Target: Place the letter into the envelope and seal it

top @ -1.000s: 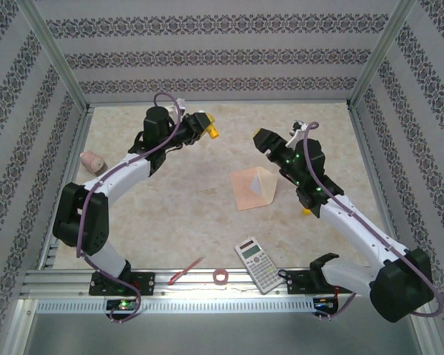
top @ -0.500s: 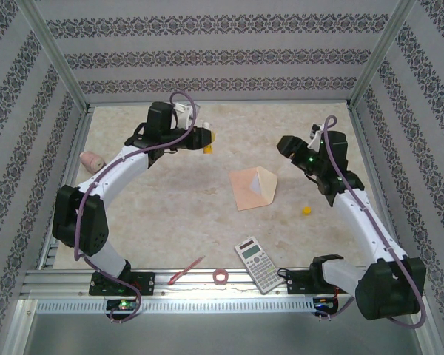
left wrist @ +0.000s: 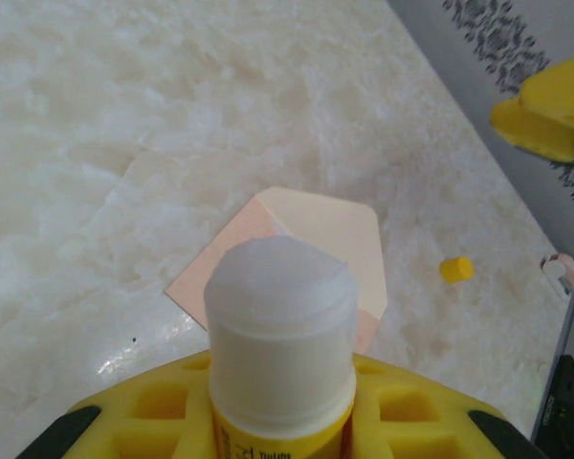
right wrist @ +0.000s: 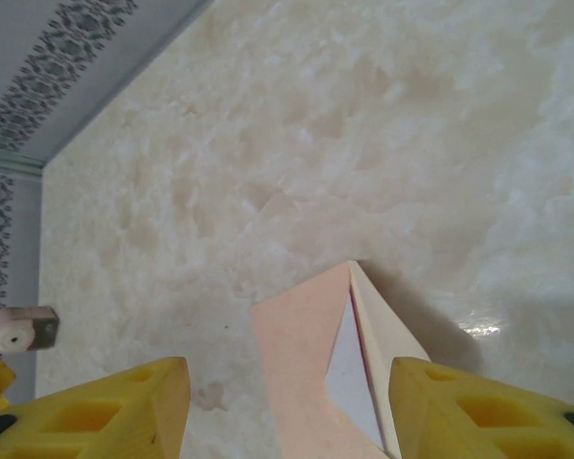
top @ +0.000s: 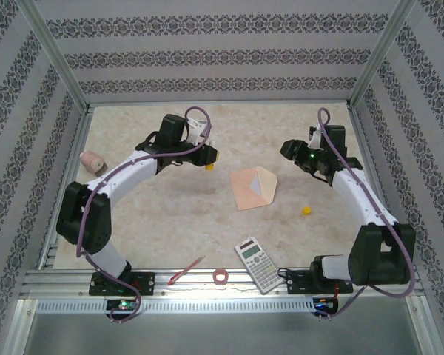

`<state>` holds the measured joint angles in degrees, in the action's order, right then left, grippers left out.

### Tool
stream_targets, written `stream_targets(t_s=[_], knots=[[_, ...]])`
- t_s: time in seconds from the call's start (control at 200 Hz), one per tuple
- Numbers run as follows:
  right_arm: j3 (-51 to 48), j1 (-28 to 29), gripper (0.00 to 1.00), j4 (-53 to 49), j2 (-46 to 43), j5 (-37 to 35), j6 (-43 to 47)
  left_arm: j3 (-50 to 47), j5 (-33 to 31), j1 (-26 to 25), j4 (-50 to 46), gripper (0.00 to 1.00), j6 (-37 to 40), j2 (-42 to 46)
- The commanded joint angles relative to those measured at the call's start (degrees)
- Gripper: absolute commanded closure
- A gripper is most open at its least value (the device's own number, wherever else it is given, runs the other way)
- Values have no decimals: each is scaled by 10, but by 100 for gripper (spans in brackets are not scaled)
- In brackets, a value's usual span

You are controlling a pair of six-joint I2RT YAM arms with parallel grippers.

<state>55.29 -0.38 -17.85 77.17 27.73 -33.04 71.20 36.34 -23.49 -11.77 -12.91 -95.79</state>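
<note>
The peach envelope (top: 248, 190) lies mid-table with its cream flap (top: 265, 185) raised. A white sheet, the letter (right wrist: 349, 373), shows inside its mouth. My left gripper (top: 209, 155) is shut on a yellow glue stick with a bare white tip (left wrist: 282, 306), hovering left of and behind the envelope (left wrist: 316, 215). My right gripper (top: 288, 148) stands open and empty, above and right of the envelope (right wrist: 301, 354). Its yellow fingers (right wrist: 110, 411) frame the envelope's near end without touching it.
A yellow cap (top: 306, 211) lies right of the envelope. A calculator (top: 257, 264), a pink tape ring (top: 220, 276) and a red pen (top: 185, 271) sit along the front edge. A pink roll (top: 92, 161) rests at the far left. Patterned walls surround the table.
My left gripper has carried the glue stick nearer, toward the envelope. My right arm has pulled back to the right, away from the envelope, and its jaws have narrowed a little.
</note>
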Motion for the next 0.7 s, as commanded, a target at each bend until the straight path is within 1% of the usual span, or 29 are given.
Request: stream_targets(t_s=[0.0,0.04,0.11,0.185,0.245,0.345,0.445,0.54,0.695], knots=[[34,-11,44,-35,37,-8,40,24,-7,-13,6,87,-34,-42],[42,-14,45,-47,52,-13,49,24,-1,-16,22,87,-51,-52],[50,-15,48,-56,73,-22,58,19,-9,-24,51,88,-74,-65],[52,-16,54,-56,88,-30,59,17,-14,-31,74,89,-96,-83],[54,-16,55,-61,101,-37,61,18,-27,-37,86,90,-117,-96],[53,-16,56,-61,121,-42,65,16,-33,-48,114,90,-147,-112],[54,-16,58,-67,134,-46,70,16,-38,-55,129,90,-168,-125],[56,-16,63,-77,140,-53,75,15,-38,-58,141,90,-186,-138],[53,-16,78,-82,149,-59,84,13,-41,-61,149,91,-199,-150]])
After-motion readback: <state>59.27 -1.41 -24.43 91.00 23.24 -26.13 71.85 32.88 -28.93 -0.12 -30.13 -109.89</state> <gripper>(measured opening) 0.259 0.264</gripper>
